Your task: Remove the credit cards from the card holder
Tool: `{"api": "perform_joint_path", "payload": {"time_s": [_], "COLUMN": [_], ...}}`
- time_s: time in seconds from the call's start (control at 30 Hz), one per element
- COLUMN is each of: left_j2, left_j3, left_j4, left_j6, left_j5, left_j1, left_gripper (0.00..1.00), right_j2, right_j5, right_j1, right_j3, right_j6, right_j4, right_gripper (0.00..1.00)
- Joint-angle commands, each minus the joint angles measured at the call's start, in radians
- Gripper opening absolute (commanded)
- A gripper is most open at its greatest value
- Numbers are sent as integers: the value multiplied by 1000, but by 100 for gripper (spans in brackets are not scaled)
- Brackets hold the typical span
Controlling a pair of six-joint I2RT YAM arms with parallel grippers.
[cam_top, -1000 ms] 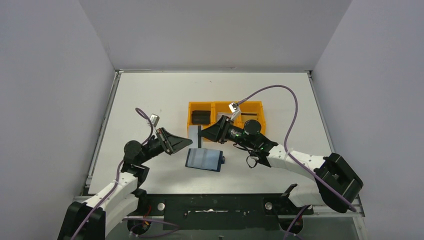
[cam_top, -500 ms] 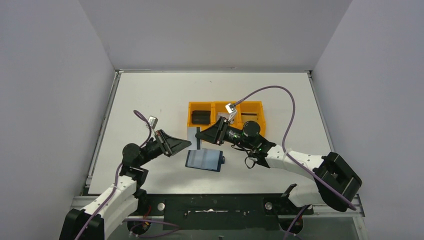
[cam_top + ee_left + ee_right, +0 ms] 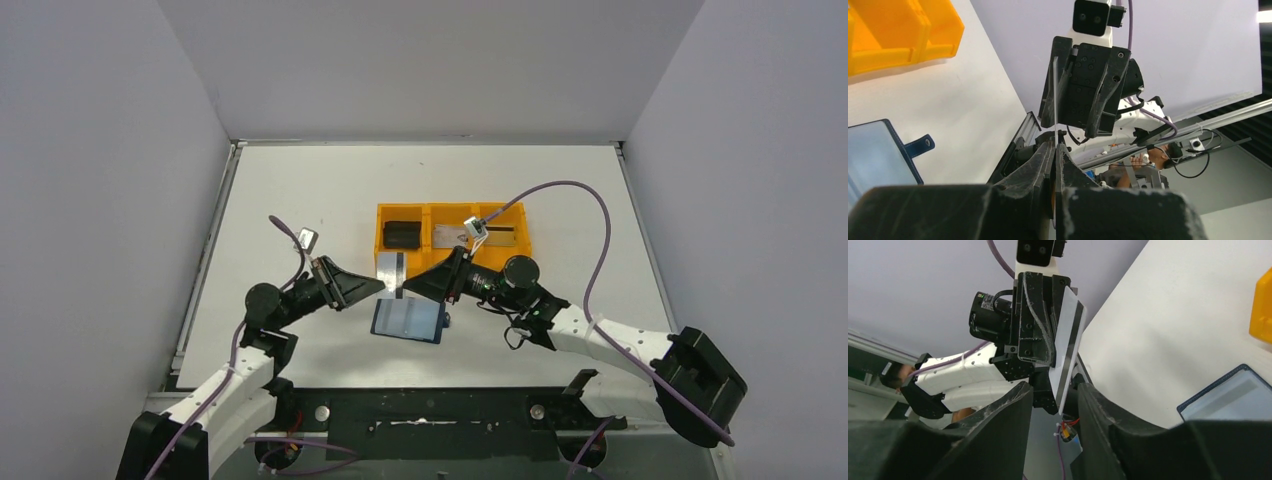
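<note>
The left gripper (image 3: 376,286) clamped one edge of a striped card (image 3: 391,272), held flat over the open holder's (image 3: 408,320) 11 o'clock corner. The right gripper (image 3: 408,290) straddled the card, jaws apart (no contact visible). Light, stiff and slick, it likely needed a flat-face pinch near its free edge.

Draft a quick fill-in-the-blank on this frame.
The left gripper is shut on a ___.
The holder lies ___ on the table.
The tray has ___ compartments.
Missing words: card; open; three.
</note>
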Motion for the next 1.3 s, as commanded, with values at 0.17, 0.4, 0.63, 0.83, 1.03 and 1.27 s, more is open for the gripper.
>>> {"api": "perform_joint_path", "payload": {"time_s": [0.17,0.4,0.63,0.83,1.03,1.27], "left_j2": [-91,-186,-204,-136,-130,-115], "left_j3": [-69,-130,-76,-72,-47,-22], "left_j4": [138,119,-6,14,-43,-84], "left_j6": [19,3,96,133,182,214], "left_j5": [-14,-68,-90,-71,-80,-61], "left_j1": [-21,-44,-44,-44,-43,-40], "left_gripper": [0,0,0,0,0,0], "right_j2": [-47,56,107,110,69,24], "right_j5": [32,1,16,11,41,43], "right_j1": [3,24,62,72,66,67], "right_j3": [20,59,37,38,30,-10], "right_j6": [-92,-62,-45,-59,-83,-89], "right_j4": [48,132,196,194,159,191], "right_gripper": [52,50,44,30,26,9]}}
